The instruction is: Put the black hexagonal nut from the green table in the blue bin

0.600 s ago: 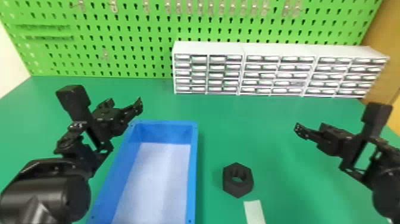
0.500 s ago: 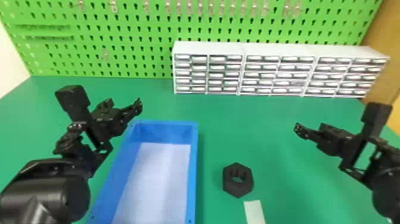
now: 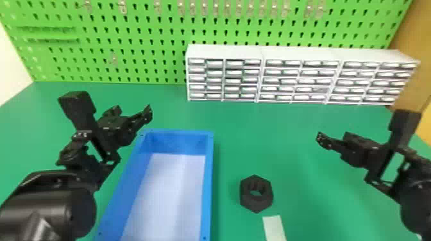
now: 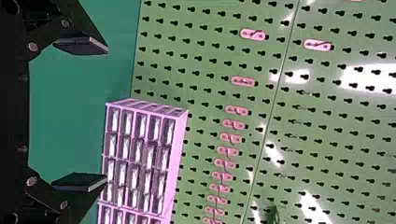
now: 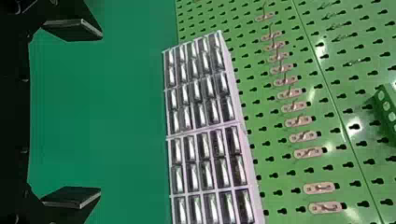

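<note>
From where I stand, the job looks to be right at its start: the pick is the step in hand, and nothing is gripped. The black hexagonal nut (image 3: 256, 203) lies flat on the green bench (image 3: 298, 179), its hole facing up, a little to the right of the blue bin (image 3: 207, 186) and apart from its wall. A pale strip (image 3: 274, 228) lies just beside it, on the side nearer the robot.

The right gripper (image 5: 100, 113) hangs out beyond the nut and off to its right, its two fingers spread wide with nothing between them. The left gripper (image 4: 106, 114) is spread less wide, with nothing in it either, up by the bin's far left corner.

I'd say the right arm has the easier job of it. It needs to come back toward the robot and inward, go down over the nut and close on two opposite flats. Catch it on the corners and it might twist or slip. After that it wants a clean lift, high enough to clear the near side wall, then a short carry left and a release inside the bin.
</note>
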Robot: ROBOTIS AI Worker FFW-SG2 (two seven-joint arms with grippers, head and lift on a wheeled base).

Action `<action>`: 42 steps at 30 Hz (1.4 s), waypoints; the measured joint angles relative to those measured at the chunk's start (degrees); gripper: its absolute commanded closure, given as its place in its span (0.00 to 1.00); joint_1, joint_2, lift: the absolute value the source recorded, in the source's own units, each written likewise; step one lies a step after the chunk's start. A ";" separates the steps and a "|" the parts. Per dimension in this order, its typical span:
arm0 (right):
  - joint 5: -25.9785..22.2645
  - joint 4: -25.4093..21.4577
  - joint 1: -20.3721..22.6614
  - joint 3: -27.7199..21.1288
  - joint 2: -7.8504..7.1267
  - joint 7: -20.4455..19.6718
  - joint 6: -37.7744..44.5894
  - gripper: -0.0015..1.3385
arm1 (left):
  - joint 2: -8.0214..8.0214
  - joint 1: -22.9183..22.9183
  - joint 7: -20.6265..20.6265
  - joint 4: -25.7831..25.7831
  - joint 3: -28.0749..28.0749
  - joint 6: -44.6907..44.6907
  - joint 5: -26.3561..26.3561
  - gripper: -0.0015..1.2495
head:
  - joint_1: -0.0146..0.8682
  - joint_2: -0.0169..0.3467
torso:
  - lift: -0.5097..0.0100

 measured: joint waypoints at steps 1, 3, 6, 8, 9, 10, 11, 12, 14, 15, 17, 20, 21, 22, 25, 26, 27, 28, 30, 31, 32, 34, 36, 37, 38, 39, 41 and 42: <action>0.00 0.00 -0.01 0.00 0.00 0.00 0.01 0.10 | 0.00 0.00 0.00 0.00 -0.01 0.00 0.00 0.24 | 0.77 0.14 | 0.79; 0.00 0.00 -0.05 0.01 0.00 0.00 0.01 0.10 | 0.00 0.00 0.00 0.00 -0.02 0.00 -0.03 0.24 | 0.77 0.14 | 0.79; 0.00 0.00 -0.08 0.04 0.00 0.00 0.02 0.10 | 0.00 0.03 0.00 0.00 -0.08 0.00 -0.17 0.24 | 0.77 0.14 | 0.79; 0.00 0.00 -0.09 0.07 0.00 0.00 0.02 0.10 | 0.00 0.11 0.00 0.00 -0.09 0.01 -0.23 0.24 | 0.77 0.14 | 0.79; 0.00 0.00 -0.09 0.08 0.00 0.00 0.02 0.10 | 0.00 0.13 0.00 0.00 -0.09 0.01 -0.25 0.24 | 0.77 0.14 | 0.79; -0.02 0.00 -0.09 0.09 0.00 0.00 0.02 0.10 | 0.00 0.15 0.00 0.00 -0.09 0.02 -0.25 0.24 | 0.77 0.14 | 0.79; -0.04 0.00 -0.09 0.09 0.00 0.00 0.02 0.10 | 0.00 0.16 0.00 0.00 -0.08 0.02 -0.26 0.24 | 0.77 0.14 | 0.79; -0.06 0.00 -0.09 0.09 -0.02 0.00 0.04 0.10 | 0.00 0.17 0.00 0.00 -0.05 0.02 -0.26 0.24 | 0.77 0.14 | 0.79; -0.08 0.00 -0.12 0.11 -0.06 0.00 0.13 0.10 | 0.00 0.17 0.00 0.00 0.01 0.02 -0.26 0.24 | 0.77 0.14 | 0.79; -0.08 0.00 -0.14 0.12 -0.08 0.00 0.21 0.10 | 0.00 0.16 0.00 0.00 0.04 0.02 -0.26 0.24 | 0.77 0.14 | 0.79; -0.09 0.00 -0.25 0.19 -0.12 0.00 0.52 0.10 | 0.00 0.15 0.00 0.00 0.07 0.02 -0.26 0.24 | 0.77 0.14 | 0.79; -0.09 -0.06 -0.51 0.25 -0.20 0.00 1.69 0.10 | 0.00 0.13 0.00 0.00 0.10 0.01 -0.26 0.24 | 0.77 0.14 | 0.79; -0.09 -0.18 -0.63 0.26 -0.23 0.00 2.29 0.10 | 0.00 0.13 0.00 0.00 0.12 0.01 -0.26 0.24 | 0.77 0.14 | 0.79; -0.09 -0.32 -0.78 0.26 -0.27 0.00 3.04 0.10 | 0.00 0.13 0.00 0.00 0.14 0.01 -0.26 0.24 | 0.77 0.14 | 0.79; -0.02 -1.10 -1.47 0.27 -0.48 0.00 6.67 0.10 | 0.00 0.13 0.00 0.00 0.23 0.00 -0.26 0.24 | 0.77 0.14 | 0.79; 0.14 -1.54 -1.85 0.30 -0.63 0.00 8.65 0.10 | 0.00 0.13 0.00 0.00 0.26 0.00 -0.26 0.24 | 0.77 0.14 | 0.79; 0.34 -1.93 -2.18 0.36 -0.76 0.00 10.32 0.10 | 0.00 0.13 0.00 0.00 0.29 0.00 -0.26 0.24 | 0.77 0.14 | 0.79; 0.61 -2.34 -2.54 0.44 -0.92 0.00 12.11 0.10 | 0.00 0.12 0.00 -0.01 0.31 0.00 -0.26 0.24 | 0.77 0.14 | 0.79; 1.50 -3.31 -3.53 0.83 -1.33 0.00 16.49 0.10 | 0.00 0.10 0.00 -0.06 0.37 0.00 -0.28 0.24 | 0.77 0.14 | 0.79; 1.96 -3.72 -3.98 1.06 -1.51 0.00 18.37 0.10 | 0.00 0.09 0.00 -0.07 0.39 0.00 -0.30 0.24 | 0.77 0.14 | 0.79; 2.62 -4.24 -4.58 1.39 -1.74 0.00 20.81 0.09 | 0.00 0.09 0.00 -0.08 0.41 0.00 -0.32 0.24 | 0.77 0.14 | 0.79; 3.71 -4.97 -5.46 1.98 -2.00 0.00 24.25 0.09 | 0.00 0.09 0.00 -0.08 0.42 0.00 -0.36 0.24 | 0.77 0.14 | 0.79; 5.22 -5.87 -6.48 2.74 -2.19 0.00 28.01 0.09 | 0.00 0.09 0.00 -0.09 0.46 0.00 -0.40 0.24 | 0.77 0.14 | 0.79; 6.03 -6.28 -6.91 3.12 -2.25 0.00 29.60 0.09 | 0.00 0.10 0.00 -0.09 0.48 0.00 -0.42 0.24 | 0.77 0.14 | 0.79; 7.32 -6.87 -7.50 3.72 -2.32 0.00 31.71 0.09 | 0.00 0.11 0.00 -0.11 0.50 0.00 -0.45 0.24 | 0.77 0.14 | 0.79; 8.43 -7.36 -7.94 4.22 -2.38 0.00 33.28 0.09 | 0.00 0.12 0.00 -0.13 0.52 0.00 -0.47 0.24 | 0.77 0.14 | 0.79; 11.24 -8.51 -8.96 5.61 -2.55 0.00 36.74 0.09 | 0.00 0.14 0.00 -0.17 0.58 0.00 -0.53 0.24 | 0.77 0.14 | 0.79; 12.37 -8.93 -9.39 6.26 -2.61 0.00 38.11 0.09 | 0.00 0.15 0.00 -0.18 0.60 0.00 -0.55 0.24 | 0.77 0.14 | 0.79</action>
